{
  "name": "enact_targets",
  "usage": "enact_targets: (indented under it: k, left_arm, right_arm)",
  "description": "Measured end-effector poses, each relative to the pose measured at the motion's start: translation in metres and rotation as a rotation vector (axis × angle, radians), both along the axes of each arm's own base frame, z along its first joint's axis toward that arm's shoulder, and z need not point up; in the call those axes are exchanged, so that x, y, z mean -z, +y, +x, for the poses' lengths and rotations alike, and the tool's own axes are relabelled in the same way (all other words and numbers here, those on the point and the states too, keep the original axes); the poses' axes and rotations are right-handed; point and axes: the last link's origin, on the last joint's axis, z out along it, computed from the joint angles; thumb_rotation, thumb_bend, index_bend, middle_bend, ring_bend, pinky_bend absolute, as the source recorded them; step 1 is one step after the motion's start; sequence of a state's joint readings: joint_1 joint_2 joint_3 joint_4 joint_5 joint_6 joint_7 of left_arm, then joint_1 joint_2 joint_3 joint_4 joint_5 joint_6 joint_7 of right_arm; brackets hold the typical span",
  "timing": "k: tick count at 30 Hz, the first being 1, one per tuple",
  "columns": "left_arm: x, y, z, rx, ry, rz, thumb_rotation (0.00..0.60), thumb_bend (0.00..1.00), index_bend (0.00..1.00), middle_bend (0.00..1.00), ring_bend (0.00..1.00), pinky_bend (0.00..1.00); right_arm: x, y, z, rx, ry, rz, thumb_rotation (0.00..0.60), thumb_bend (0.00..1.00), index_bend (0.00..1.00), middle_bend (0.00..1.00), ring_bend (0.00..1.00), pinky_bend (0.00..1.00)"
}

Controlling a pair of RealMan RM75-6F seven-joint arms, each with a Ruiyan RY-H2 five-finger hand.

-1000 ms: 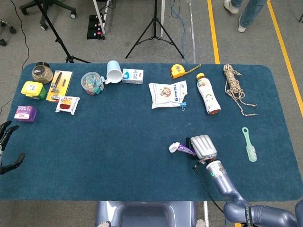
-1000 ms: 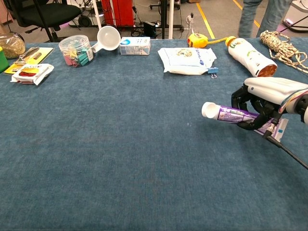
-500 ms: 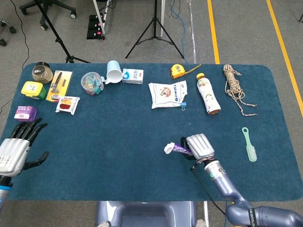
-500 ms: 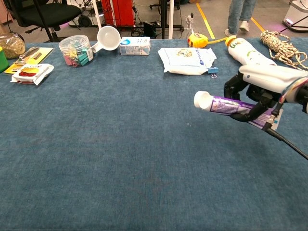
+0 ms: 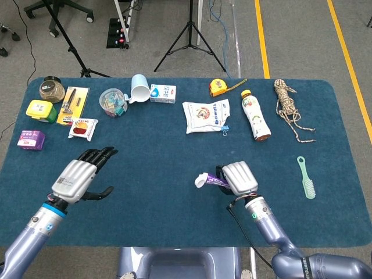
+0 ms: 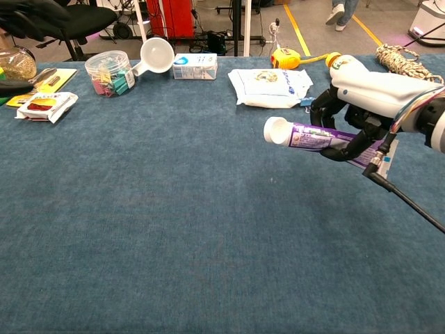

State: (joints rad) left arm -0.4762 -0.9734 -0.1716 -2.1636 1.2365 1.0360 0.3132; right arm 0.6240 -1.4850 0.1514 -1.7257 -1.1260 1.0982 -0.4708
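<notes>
Head view alone shows the left robot hand [image 5: 78,179] whole, fingers spread, holding nothing, over the surface [image 5: 163,145] at near left. Chest view shows the right robot hand [image 6: 361,115] gripping a purple toothpaste tube [image 6: 313,136], white cap pointing left, lifted off the surface at right.

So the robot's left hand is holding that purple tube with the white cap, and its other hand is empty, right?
Not quite: the right hand holds the purple tube, as the chest view shows. The left hand is the empty one, fingers spread.
</notes>
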Motion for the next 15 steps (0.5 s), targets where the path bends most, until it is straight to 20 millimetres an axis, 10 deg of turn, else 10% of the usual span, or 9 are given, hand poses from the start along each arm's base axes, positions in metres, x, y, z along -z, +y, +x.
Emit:
enact_targets:
  k: [15]
  left_arm:
    - [0.062,0.048,0.061,-0.004,-0.001,-0.212,0.417,0.3,0.0,0.1,0.13,0.11]
  right_arm:
    - [0.005,-0.004,0.011,0.057,0.005,-0.052,0.6,0.95,0.63,0.9,0.94,0.94]
